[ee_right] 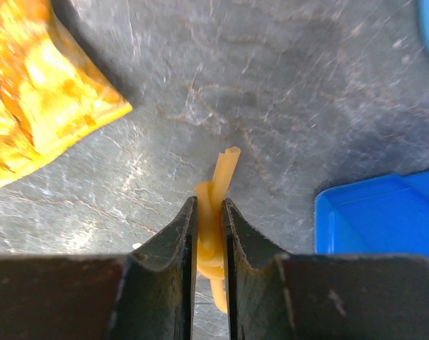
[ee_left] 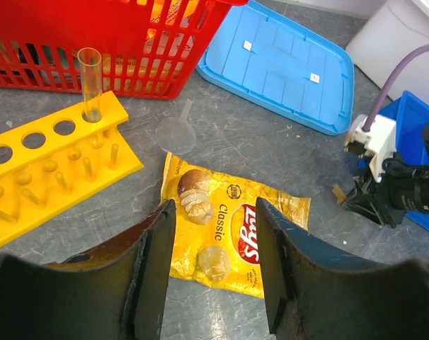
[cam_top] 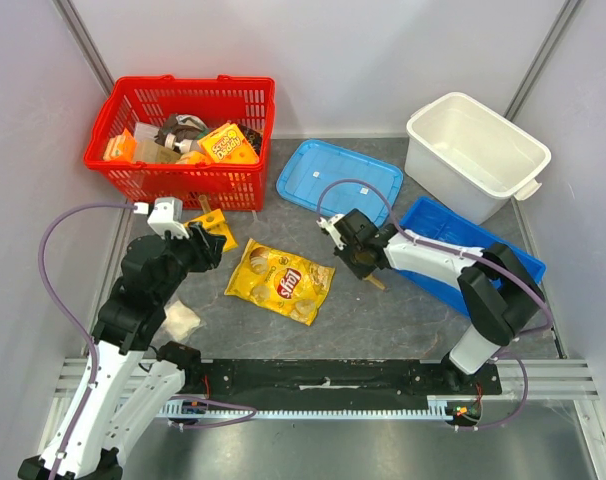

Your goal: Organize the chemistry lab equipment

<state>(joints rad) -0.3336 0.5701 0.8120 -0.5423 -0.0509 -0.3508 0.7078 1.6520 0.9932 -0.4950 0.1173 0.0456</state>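
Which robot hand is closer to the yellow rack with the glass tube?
Left. The left gripper hovers open right beside the yellow rack. The right gripper is farther off, across the chips bag, pinching a tan strip.

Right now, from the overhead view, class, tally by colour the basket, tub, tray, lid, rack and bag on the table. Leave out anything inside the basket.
Red: 1, the basket
Blue: 2, the lid and the tray
White: 1, the tub
Yellow: 2, the chip bag and the test tube rack
Total: 6
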